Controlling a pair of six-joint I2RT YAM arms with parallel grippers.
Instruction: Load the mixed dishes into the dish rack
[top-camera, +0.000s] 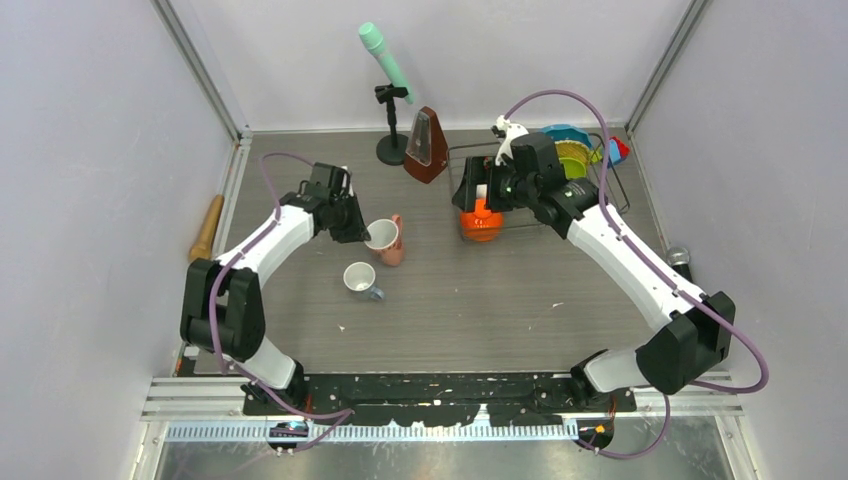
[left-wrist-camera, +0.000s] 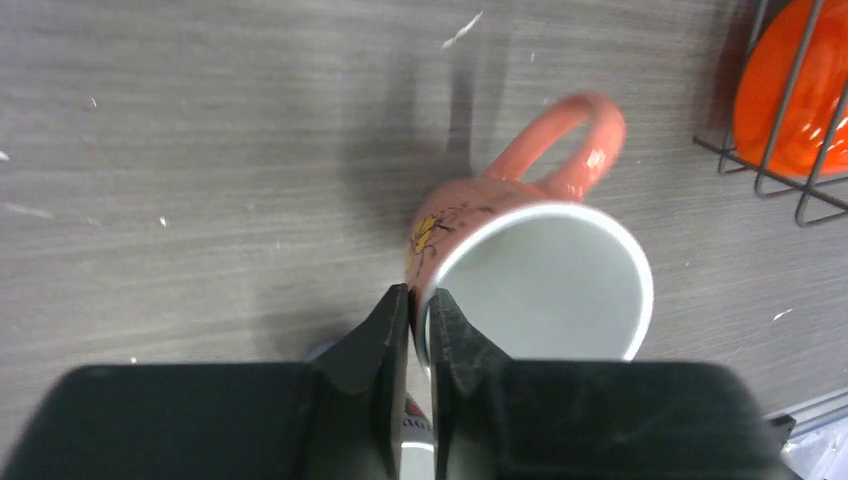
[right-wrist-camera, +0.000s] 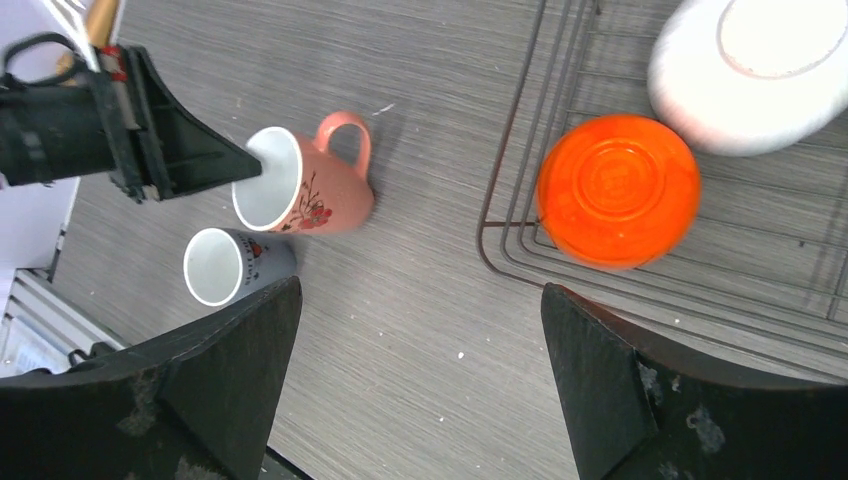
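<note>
My left gripper (top-camera: 358, 232) (left-wrist-camera: 420, 296) is shut on the rim of the pinkish patterned mug (top-camera: 389, 239) (left-wrist-camera: 540, 280) (right-wrist-camera: 318, 190), one finger inside and one outside. The mug is tilted, its handle pointing away from the arm. The small grey-white mug (top-camera: 360, 278) (right-wrist-camera: 225, 265) stands just in front of it. My right gripper (top-camera: 476, 196) (right-wrist-camera: 420, 300) hangs open and empty over the dish rack's (top-camera: 612, 192) (right-wrist-camera: 510, 130) left edge. In the rack, an orange bowl (top-camera: 481, 224) (right-wrist-camera: 618, 190) (left-wrist-camera: 790, 90) and a white bowl (right-wrist-camera: 745, 70) lie upside down. A teal plate (top-camera: 565, 132) and a lime-green plate (top-camera: 574, 156) stand at its far end.
A brown metronome (top-camera: 428, 147) stands left of the rack, beside a teal microphone on a black stand (top-camera: 385, 58). A wooden roller (top-camera: 207, 228) lies by the left wall. A small metal object (top-camera: 679, 257) sits at the right edge.
</note>
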